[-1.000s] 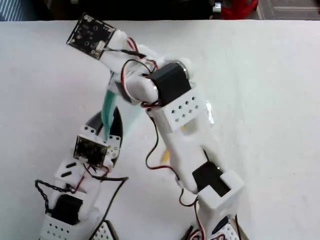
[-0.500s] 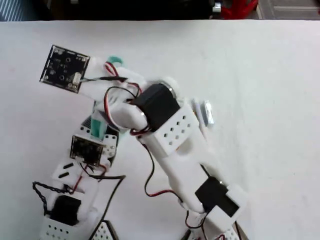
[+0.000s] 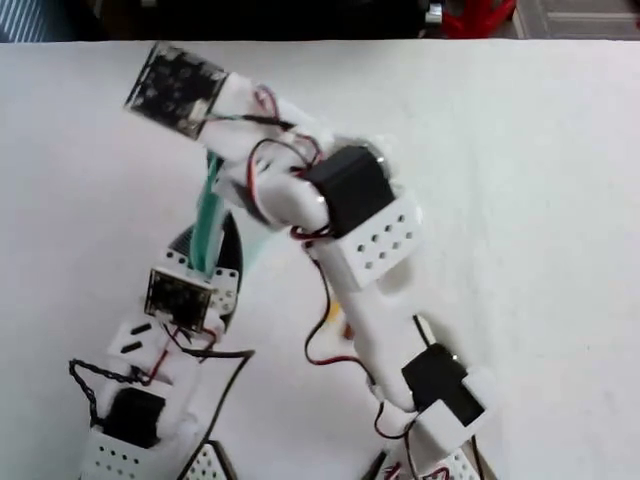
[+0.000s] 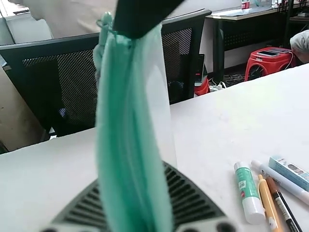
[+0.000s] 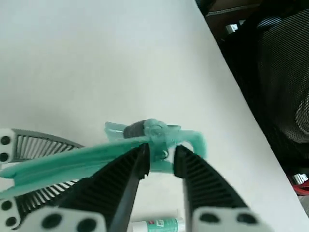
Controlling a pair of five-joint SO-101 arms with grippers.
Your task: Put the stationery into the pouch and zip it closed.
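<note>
A clear pouch with a green zipper edge (image 3: 208, 215) stretches between both grippers above the table. My left gripper (image 3: 205, 258) is shut on its near end; in the left wrist view the green edge (image 4: 130, 145) rises from its ribbed fingers (image 4: 188, 203). My right gripper (image 5: 161, 152) is closed on the zipper pull (image 5: 157, 131) at the pouch's far end, under the right arm's wrist (image 3: 222, 170). A glue stick (image 4: 248, 191), pens (image 4: 273, 203) and a small box (image 4: 292, 171) lie on the table beside the pouch. A yellow pen (image 3: 331, 318) peeks from under the right arm.
The white table (image 3: 520, 170) has free room to the right and at the back. A black mesh chair (image 4: 53, 82) stands beyond the far edge. Red items (image 3: 478, 18) sit past the table's back edge. Loose cables (image 3: 90, 385) hang by the left arm's base.
The right arm swung left half a second ago and has come back toward the far edge, pulling the zipper end with it. The pouch edge is drawn out long again. The left arm holds still.
</note>
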